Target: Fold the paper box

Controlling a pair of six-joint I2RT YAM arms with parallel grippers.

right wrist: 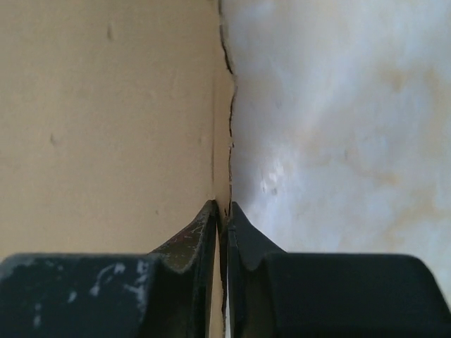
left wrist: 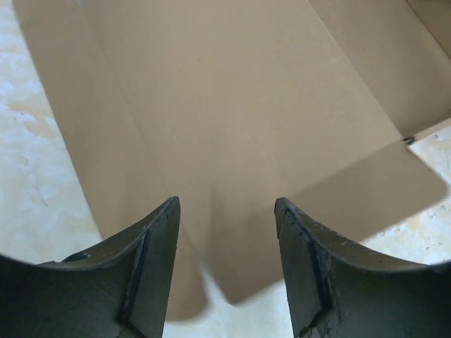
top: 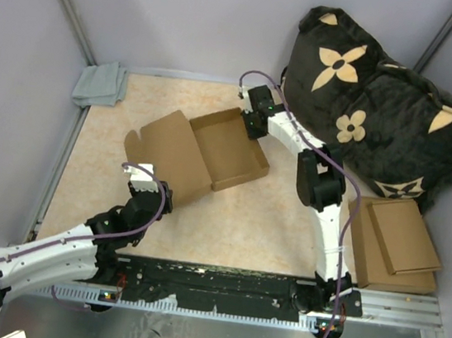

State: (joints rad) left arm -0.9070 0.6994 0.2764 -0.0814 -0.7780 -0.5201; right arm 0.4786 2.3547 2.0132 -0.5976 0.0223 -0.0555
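The paper box (top: 199, 150) is plain brown cardboard, half formed: a tray with raised walls on the right and an open lid panel with rounded flaps on the left. My right gripper (top: 252, 125) is shut on the tray's right wall; in the right wrist view (right wrist: 224, 209) the wall edge (right wrist: 222, 105) runs between the closed fingers. My left gripper (top: 144, 173) is open at the lid's near-left edge. In the left wrist view (left wrist: 227, 208) the lid panel (left wrist: 232, 105) fills the frame, with a rounded flap (left wrist: 394, 184) at the right.
A pile of brown cardboard pieces (top: 396, 241) lies at the right edge. A black cushion with tan flowers (top: 377, 97) sits at the back right. A grey cloth (top: 101, 83) lies at the back left corner. Grey walls enclose the table.
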